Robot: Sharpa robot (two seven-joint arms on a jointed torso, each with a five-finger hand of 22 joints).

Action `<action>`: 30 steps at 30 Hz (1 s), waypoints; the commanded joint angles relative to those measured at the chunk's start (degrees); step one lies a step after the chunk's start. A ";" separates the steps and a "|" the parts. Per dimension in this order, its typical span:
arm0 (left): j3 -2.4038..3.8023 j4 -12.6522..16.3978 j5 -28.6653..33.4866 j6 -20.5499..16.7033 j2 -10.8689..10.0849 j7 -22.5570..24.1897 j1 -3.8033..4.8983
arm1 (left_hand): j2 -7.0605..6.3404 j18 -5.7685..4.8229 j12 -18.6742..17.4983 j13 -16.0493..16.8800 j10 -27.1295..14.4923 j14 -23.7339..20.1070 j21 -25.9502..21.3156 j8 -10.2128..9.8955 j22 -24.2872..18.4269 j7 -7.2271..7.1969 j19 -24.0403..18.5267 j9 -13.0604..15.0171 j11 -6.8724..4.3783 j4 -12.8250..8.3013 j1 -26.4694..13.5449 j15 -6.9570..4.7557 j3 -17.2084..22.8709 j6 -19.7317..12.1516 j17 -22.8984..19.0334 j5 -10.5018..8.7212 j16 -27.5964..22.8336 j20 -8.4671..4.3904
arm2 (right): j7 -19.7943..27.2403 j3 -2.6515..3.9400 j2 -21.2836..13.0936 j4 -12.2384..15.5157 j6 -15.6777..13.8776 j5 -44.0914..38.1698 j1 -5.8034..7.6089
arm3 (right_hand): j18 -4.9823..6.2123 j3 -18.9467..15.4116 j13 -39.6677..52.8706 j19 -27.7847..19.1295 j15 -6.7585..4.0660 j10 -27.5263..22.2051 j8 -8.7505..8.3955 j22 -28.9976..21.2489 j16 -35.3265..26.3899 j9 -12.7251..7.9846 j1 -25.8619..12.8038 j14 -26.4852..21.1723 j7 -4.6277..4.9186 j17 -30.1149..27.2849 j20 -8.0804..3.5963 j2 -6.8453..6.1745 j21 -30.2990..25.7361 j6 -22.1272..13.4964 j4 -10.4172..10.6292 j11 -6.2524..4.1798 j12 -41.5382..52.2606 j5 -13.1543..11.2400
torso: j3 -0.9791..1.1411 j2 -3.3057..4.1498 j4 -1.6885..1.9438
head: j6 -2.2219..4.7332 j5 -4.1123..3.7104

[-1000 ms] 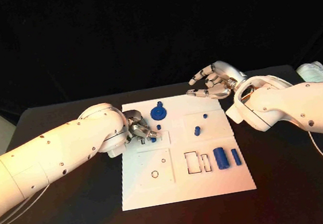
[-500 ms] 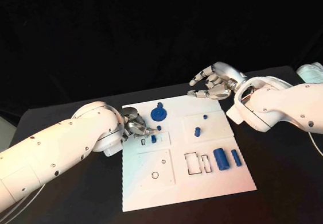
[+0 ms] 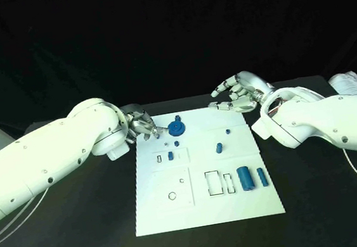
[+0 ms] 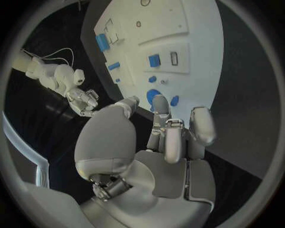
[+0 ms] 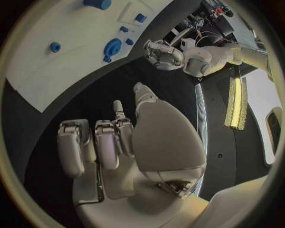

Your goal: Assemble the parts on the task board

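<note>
Task board [image 3: 247, 198] lies lengthwise down the middle of the black table [image 3: 69, 244], running near to far. On its near half, right of centre, two blue cylinders [image 3: 245, 178] lie side by side, long axes pointing near to far, next to rectangular slots [image 3: 213, 180]. Mid-board sit smaller blue pieces [image 3: 219, 148]. At the far left stands the round blue part [image 3: 176, 125], and right beside it, on its left, hovers the left hand [image 3: 139, 128], fingers apart and gripping nothing. The left hand looks the nearer one for that part, a short reach rightward. The right hand [image 3: 240, 94] hangs off the far right corner, fingers loosely curled and empty. The left wrist view shows a fingertip overlapping the round part.
</note>
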 commanded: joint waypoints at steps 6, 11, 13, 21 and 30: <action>0.18 -6.01 0.48 1.62 2.60 1.12 1.16 | -0.01 0.20 0.42 0.23 0.11 4.58 -0.12 -1.26 0.20 0.59 0.18 -0.85 0.49 -0.03 1.00 0.61 -0.50 -0.09 11.18 0.27 -0.08 0.68 | 0.39 0.01 0.18 -0.08 0.67 -0.27 -0.04 | -0.01 0.07 8.44 4.52 -0.39 -0.51 0.41 13.02 -0.42 0.08 -0.78 5.23 0.07 12.38 -0.26 0.11 -0.33 -0.32 0.08 0.00 -0.32 -0.09 | -0.16 0.23 -0.04 | 0.37 0.03; -0.29 -9.61 0.00 3.20 4.56 1.10 1.36 | 0.21 0.18 0.54 0.31 0.14 4.61 -0.07 -1.38 0.30 0.60 0.24 -0.97 0.52 0.00 1.11 0.66 -0.51 0.18 11.26 0.31 -0.04 0.76 | 0.36 0.01 0.27 0.02 0.73 -0.51 -0.04 | -0.01 0.07 8.44 4.52 -0.39 -0.51 0.41 13.02 -0.42 0.08 -0.78 5.23 0.07 12.38 -0.26 0.11 -0.33 -0.32 0.08 0.00 -0.32 -0.09 | -0.11 0.29 -0.07 | 0.34 0.03; -0.60 -10.80 -0.14 3.81 5.21 1.05 1.39 | 0.24 0.19 0.50 0.24 0.11 4.59 -0.08 -1.39 0.29 0.60 0.23 -0.98 0.52 0.00 1.12 0.67 -0.51 0.22 11.21 0.32 -0.06 0.77 | 0.35 0.01 0.28 0.08 0.74 -0.57 -0.04 | -0.01 0.07 8.44 4.52 -0.39 -0.51 0.41 13.02 -0.42 0.08 -0.78 5.23 0.07 12.38 -0.26 0.11 -0.33 -0.32 0.08 0.00 -0.32 -0.09 | -0.16 0.42 -0.11 | 0.29 0.13; -1.62 -14.65 -0.32 5.51 7.39 0.93 1.40 | 0.33 0.33 -0.02 -0.66 -0.66 4.40 -0.40 -1.91 -0.25 0.80 -0.22 -1.29 0.74 0.10 0.10 0.88 -1.36 0.39 10.73 0.03 -0.31 0.98 | 0.32 0.01 0.24 0.19 0.68 -0.52 -0.03 | -0.01 0.07 8.44 4.52 -0.39 -0.51 0.41 13.02 -0.42 0.08 -0.78 5.23 0.07 12.38 -0.26 0.11 -0.33 -0.32 0.08 0.00 -0.32 -0.09 | -0.32 0.80 -0.18 | 0.52 0.01; -2.07 -17.26 -0.55 5.78 8.85 1.00 1.37 | 0.39 0.35 -0.08 -0.80 -0.80 4.36 -0.43 -2.04 -0.30 0.84 -0.27 -1.36 0.78 0.12 -0.09 0.92 -1.54 0.39 10.66 -0.01 -0.34 1.03 | 0.41 0.02 0.35 0.27 0.42 -0.59 -0.03 | 0.01 0.11 8.39 4.49 -0.40 -0.56 0.47 12.98 -0.45 0.09 -0.83 5.22 0.06 12.33 -0.27 0.17 -0.40 -0.35 0.05 -0.02 -0.38 0.01 | -0.36 0.87 -0.28 | 0.53 0.18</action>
